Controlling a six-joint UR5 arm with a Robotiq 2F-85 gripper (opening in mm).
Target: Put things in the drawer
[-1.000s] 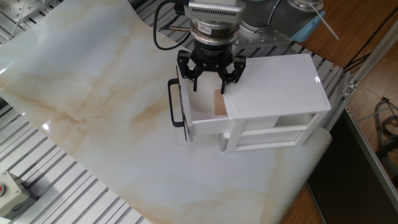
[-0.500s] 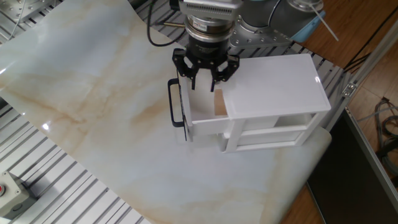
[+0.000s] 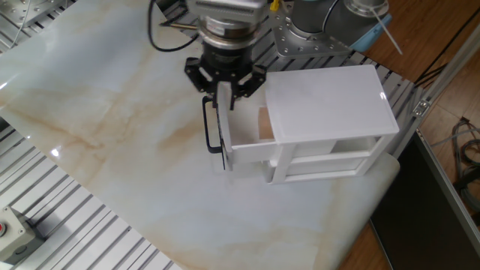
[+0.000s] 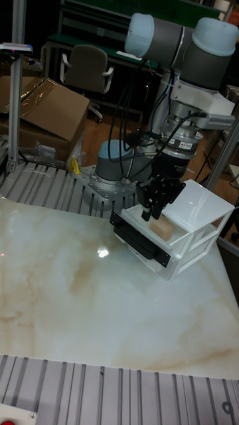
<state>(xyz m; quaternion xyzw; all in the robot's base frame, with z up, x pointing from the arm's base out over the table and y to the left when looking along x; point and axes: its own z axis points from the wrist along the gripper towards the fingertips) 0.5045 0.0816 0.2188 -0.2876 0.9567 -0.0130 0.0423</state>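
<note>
The small tan wooden cube (image 3: 264,124) lies inside the white top drawer (image 3: 244,154), which is pulled out to the left of the white cabinet (image 3: 330,105). The cube sits at the inner end, next to the cabinet's edge. My gripper (image 3: 224,98) hangs over the drawer's front end, near the black bar handle (image 3: 209,127), with its fingers partly open and nothing between them. In the tall fixed view the gripper (image 4: 154,211) stands just left of the cube (image 4: 161,228), apart from it, above the open drawer (image 4: 141,240).
The cabinet stands at the right end of a marble-patterned sheet (image 3: 112,127), close to the table's right edge. Ribbed metal table surface (image 3: 82,232) shows around the sheet. The arm's base (image 4: 119,174) sits behind the cabinet.
The gripper has moved left from above the cube to the drawer's front end, and its fingers have gone from fairly open to partly open. The cube stays in the drawer.
</note>
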